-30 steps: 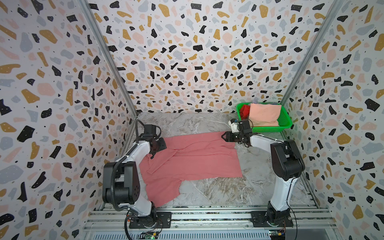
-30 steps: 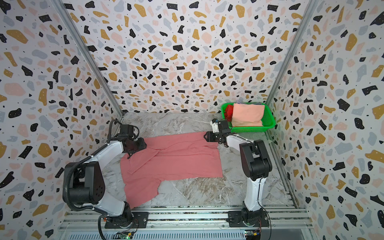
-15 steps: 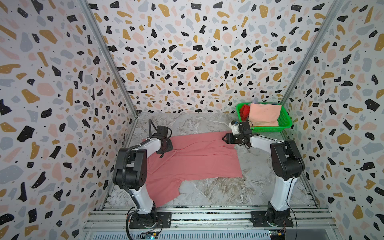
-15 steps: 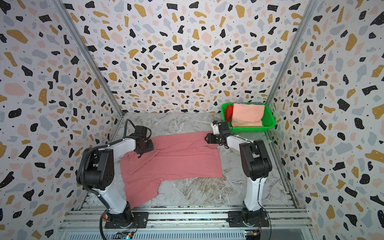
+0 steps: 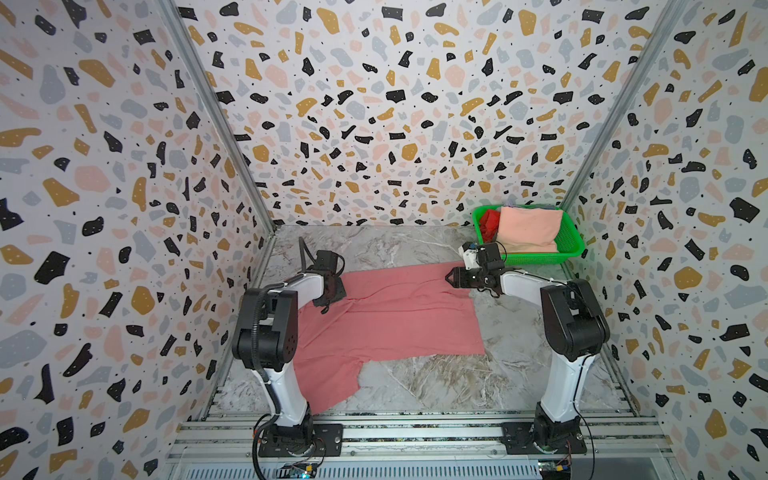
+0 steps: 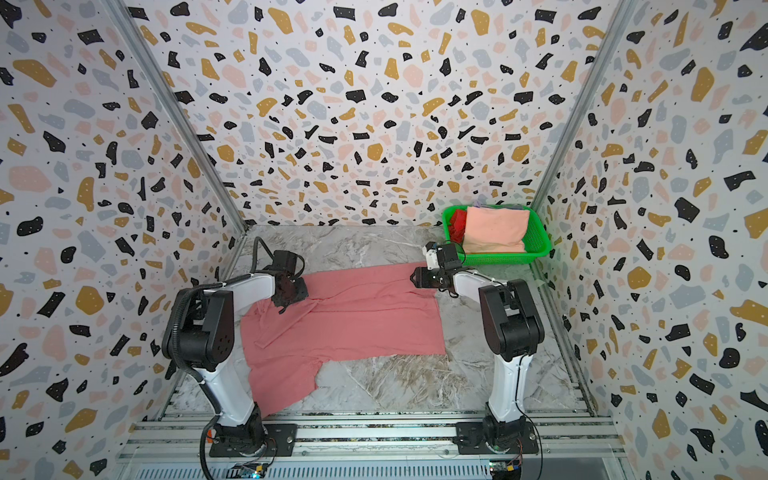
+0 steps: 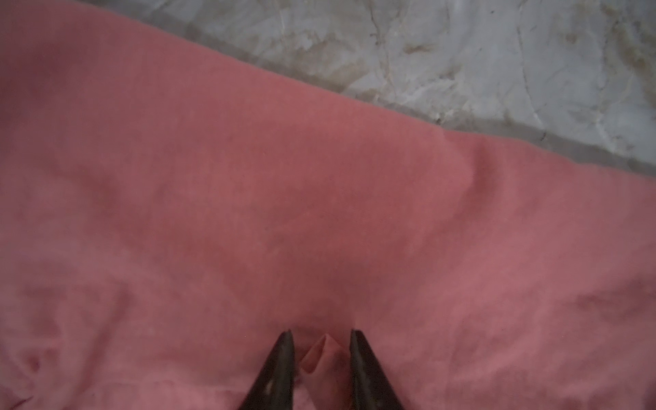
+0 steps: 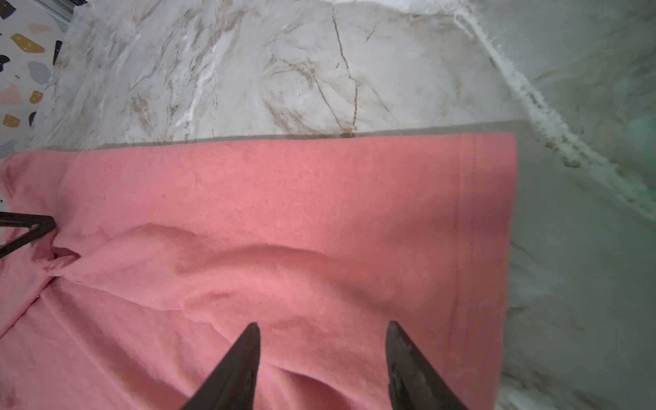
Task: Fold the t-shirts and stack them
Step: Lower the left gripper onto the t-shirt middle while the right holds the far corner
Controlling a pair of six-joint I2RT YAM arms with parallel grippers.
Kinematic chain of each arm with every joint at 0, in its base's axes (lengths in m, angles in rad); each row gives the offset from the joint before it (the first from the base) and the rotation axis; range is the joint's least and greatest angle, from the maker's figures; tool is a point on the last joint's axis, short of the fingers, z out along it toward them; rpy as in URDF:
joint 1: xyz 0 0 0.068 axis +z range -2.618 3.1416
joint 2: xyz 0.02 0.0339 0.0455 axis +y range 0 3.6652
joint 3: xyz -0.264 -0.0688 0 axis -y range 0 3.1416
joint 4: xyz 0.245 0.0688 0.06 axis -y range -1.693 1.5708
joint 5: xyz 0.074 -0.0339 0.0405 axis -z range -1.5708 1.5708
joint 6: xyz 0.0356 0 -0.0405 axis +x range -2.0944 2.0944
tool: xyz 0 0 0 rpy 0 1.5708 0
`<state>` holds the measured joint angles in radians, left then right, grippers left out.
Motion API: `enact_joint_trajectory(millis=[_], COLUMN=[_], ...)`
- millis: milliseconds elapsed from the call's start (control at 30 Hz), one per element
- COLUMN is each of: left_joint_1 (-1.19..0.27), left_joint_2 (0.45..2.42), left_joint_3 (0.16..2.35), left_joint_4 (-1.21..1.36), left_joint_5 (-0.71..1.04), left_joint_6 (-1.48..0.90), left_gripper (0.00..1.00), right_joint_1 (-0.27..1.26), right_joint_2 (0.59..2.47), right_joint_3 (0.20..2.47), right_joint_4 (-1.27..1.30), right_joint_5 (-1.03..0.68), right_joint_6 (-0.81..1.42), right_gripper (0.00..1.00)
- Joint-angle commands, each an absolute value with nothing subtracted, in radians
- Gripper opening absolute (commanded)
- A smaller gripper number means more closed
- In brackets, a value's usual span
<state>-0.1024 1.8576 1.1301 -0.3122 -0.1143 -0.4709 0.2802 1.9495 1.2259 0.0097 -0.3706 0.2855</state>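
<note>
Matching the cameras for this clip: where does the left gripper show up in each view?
Top views: the left gripper is left of centre in both, tips down on the pink t-shirt.
Left wrist: at the picture's lower edge, middle, fingers around a raised fold.
Right wrist: at the picture's left edge, beside the same fold.
Shared landmark: that pinched fold of the shirt.

Terrazzo-print walls (image 5: 374,104) on three sides – peach, grey, ochre and black flecks on white; aluminium posts (image 5: 220,124) in the corners; grey-veined marble floor (image 5: 415,382); rails (image 5: 415,432) along the front; even light
</note>
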Motion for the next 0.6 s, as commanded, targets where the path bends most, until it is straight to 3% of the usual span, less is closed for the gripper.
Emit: enact_joint_trajectory(millis=[0, 167, 567], left_joint_1=[-0.112, -0.123, -0.196], left_joint_2=[1.854, 1.835, 1.646], left_joint_3=[1.142, 1.138, 1.088], left_joint_4=[-0.315, -0.335, -0.549], left_joint_5=[-0.118, -0.131, -0.112], left_joint_6=[-0.491, -0.484, -0.530], left_gripper=[0.17, 0.00, 0.00], right_joint_1=[0.270, 0.265, 0.248], right_joint_2=[1.902, 1.907, 1.932], right_joint_3=[1.241, 1.235, 1.239], right_joint_4=[-0.012, -0.005, 0.005], right_joint_5=[-0.367, -0.370, -0.403], right_joint_6=[0.271, 0.271, 0.258], right_gripper=[0.57, 0.57, 0.57])
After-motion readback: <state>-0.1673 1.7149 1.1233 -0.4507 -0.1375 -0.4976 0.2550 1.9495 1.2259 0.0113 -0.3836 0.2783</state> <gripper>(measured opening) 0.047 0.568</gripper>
